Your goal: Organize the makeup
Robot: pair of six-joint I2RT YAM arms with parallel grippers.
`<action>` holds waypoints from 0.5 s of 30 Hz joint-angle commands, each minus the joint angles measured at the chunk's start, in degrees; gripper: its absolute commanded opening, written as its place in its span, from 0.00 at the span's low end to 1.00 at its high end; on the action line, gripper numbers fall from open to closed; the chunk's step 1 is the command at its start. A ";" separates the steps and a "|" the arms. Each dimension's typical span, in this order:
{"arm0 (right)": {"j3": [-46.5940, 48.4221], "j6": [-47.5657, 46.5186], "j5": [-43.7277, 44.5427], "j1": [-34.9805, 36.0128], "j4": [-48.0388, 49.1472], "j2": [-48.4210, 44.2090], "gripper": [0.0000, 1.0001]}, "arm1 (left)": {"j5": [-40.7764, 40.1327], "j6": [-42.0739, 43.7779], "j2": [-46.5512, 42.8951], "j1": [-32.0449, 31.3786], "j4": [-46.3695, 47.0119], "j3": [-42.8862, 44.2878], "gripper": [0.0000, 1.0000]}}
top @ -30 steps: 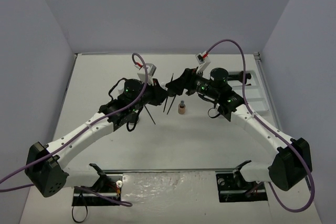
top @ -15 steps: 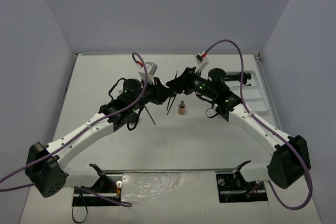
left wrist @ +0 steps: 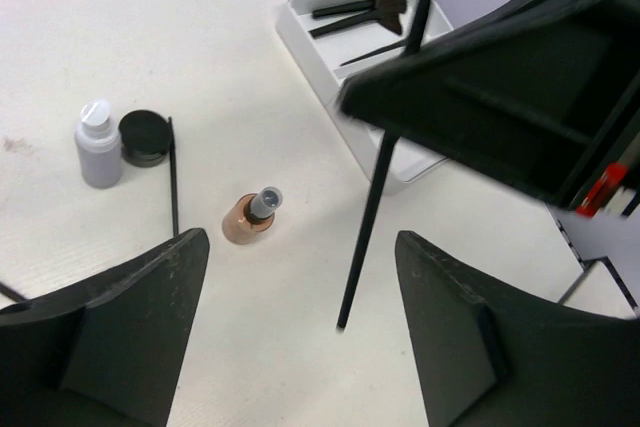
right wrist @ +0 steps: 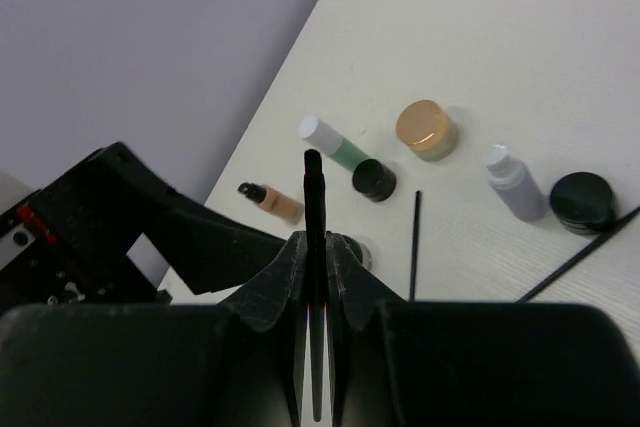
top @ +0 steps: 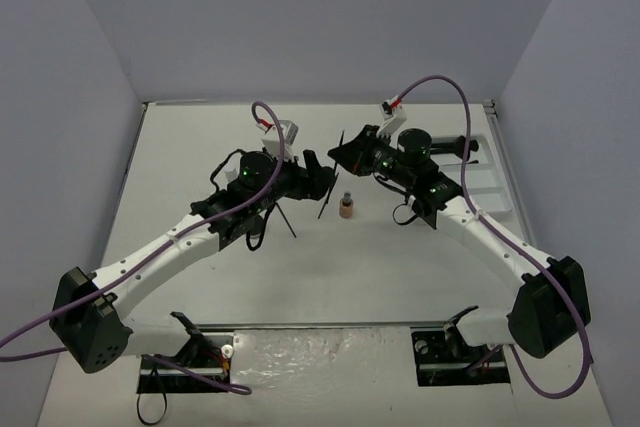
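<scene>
Early stage: some brushes (left wrist: 352, 14) in tray (left wrist: 308, 47). Right claw (right wrist: 316, 242) pinches a brush (right wrist: 313, 187), left claw (left wrist: 300, 247) wide, empty. Bottles (right wrist: 335, 147) and jars (right wrist: 425, 127) seemingly all outside tray.

Bright, even light from above gives you only faint, soft shadows, as under the tan bottle (left wrist: 250, 219) on the table (left wrist: 120, 27). Close to your wrist lenses, the left fingers (left wrist: 100, 347) and the brush (right wrist: 314, 207) go dark and slightly blurred.

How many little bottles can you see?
4. The right wrist view shows a green bottle, a grey bottle and a tan bottle. The left wrist view shows a second tan bottle between the grey one and the white tray. More may be hidden.
</scene>
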 commanded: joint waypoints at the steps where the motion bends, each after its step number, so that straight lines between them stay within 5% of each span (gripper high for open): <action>1: 1.61 2.79 9.34 -7.97 -0.52 -2.05 0.00 | -10.51 -1.69 -0.58 -0.08 -4.05 1.28 0.84; 6: 2.81 7.03 19.66 -19.64 -6.76 -0.79 0.00 | -19.96 -4.79 -0.34 -0.08 -16.79 1.75 0.96; 15: 5.04 17.90 28.51 -35.27 -7.18 11.77 0.00 | -24.05 -13.11 2.80 0.00 -23.35 0.35 0.97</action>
